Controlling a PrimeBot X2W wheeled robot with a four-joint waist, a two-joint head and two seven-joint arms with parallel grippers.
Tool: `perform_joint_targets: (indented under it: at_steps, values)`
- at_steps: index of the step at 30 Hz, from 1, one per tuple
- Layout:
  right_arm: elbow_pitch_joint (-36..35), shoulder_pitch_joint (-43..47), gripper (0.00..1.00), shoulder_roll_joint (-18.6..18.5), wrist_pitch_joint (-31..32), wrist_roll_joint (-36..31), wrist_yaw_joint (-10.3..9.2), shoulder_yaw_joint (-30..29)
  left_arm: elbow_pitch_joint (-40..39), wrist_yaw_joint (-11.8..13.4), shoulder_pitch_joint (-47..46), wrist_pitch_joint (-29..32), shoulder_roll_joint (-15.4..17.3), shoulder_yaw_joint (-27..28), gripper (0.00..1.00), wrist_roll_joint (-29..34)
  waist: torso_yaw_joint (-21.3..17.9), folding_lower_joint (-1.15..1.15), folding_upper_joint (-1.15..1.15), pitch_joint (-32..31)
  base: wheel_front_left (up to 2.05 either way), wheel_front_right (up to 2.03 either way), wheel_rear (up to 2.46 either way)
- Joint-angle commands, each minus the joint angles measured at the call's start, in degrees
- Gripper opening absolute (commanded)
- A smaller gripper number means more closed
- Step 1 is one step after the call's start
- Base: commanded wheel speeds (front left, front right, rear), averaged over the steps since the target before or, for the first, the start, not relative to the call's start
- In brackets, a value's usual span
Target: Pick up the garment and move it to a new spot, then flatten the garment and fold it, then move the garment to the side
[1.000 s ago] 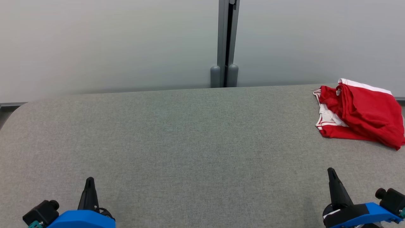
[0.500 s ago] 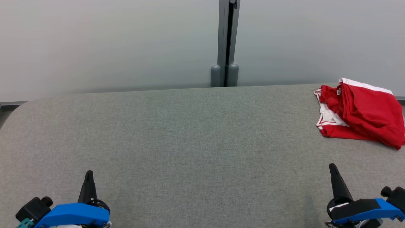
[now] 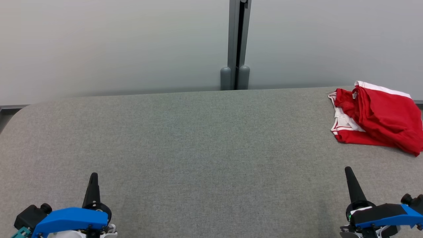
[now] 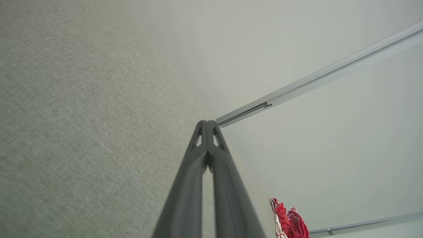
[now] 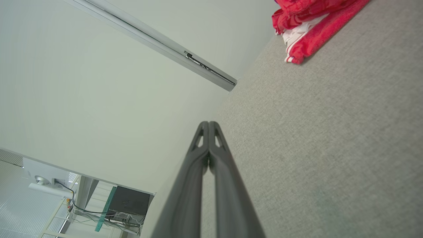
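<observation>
Grey table (image 3: 198,148) | red garment (image 3: 380,122) far-right | left end effector (image 4: 207,123), right end effector (image 5: 209,123) closed, empty | right-wrist: dark box (image 5: 129,201)

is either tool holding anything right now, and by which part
Nothing is held. The left tool and right tool are both shut with nothing between their fingers, and the red garment lies apart from both at the far right of the table.
</observation>
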Motion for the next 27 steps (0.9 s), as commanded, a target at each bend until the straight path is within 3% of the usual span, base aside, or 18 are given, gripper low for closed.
perform_joint_targets:
  at_steps: [1,27]
  values:
    - [-0.8,-1.2,0.00,-0.3,0.4,1.9,0.02,-0.2,-0.7,-0.4,-1.3,0.4,0.1,0.7,0.00,-1.5,0.0,0.00,0.00,0.0,0.00,0.00,0.00]
    - [-1.1,-2.3,0.00,-0.4,3.7,16.4,0.02,-0.9,-1.4,-2.3,-2.9,4.0,-1.2,2.9,0.00,-15.4,0.2,-0.01,0.00,0.4,0.00,0.00,0.00]
